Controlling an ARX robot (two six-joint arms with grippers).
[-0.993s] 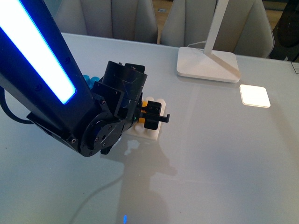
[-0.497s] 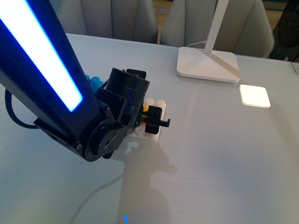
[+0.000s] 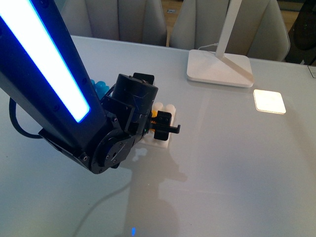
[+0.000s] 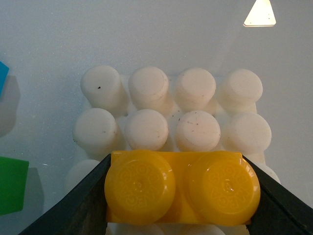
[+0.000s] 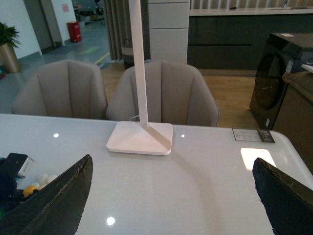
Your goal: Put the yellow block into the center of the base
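Yellow block (image 4: 182,186): glossy moulded plastic, two round studs with embossed lettering on top, same footprint as two studs of the base. Base (image 4: 146,129): matte white plastic, round flat-topped studs in a grid, a few dark specks seen on the stud tops. Surface (image 3: 237,163): smooth, pale grey, slightly reflective.

Left hand (image 4: 182,196): fingers pressed against both short ends of the yellow block, block pinched between them. In the left wrist view the block is seen over the base, covering studs of a row next to the two fully exposed rows; whether it is fully seated cannot be told. In the front view the left hand (image 3: 160,123) is seen directly over the base (image 3: 160,140), with a sliver of yellow visible.

Green brick (image 4: 12,185) and a blue piece (image 4: 3,76) are seen just beside the base.

Right hand (image 5: 171,196): fingers spread wide, nothing held, well apart from the base, facing the white lamp foot (image 5: 141,138).
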